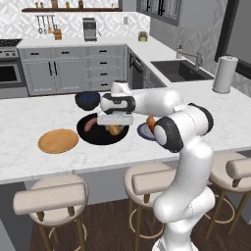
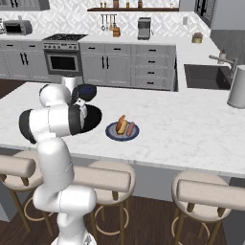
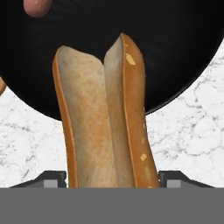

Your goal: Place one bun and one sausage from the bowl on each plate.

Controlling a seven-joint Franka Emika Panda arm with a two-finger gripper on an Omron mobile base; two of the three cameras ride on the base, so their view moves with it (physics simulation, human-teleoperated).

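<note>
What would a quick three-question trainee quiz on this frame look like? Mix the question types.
1. True or false: the wooden plate already holds a bun.
2. What lies on the blue-grey plate? A) nothing B) one bun and one sausage C) two sausages
3. In the hand view, what sits between the gripper's finger tips?

Key: 1 false, that plate is bare. 2 B. 3 the split bun, seen against the black bowl.
</note>
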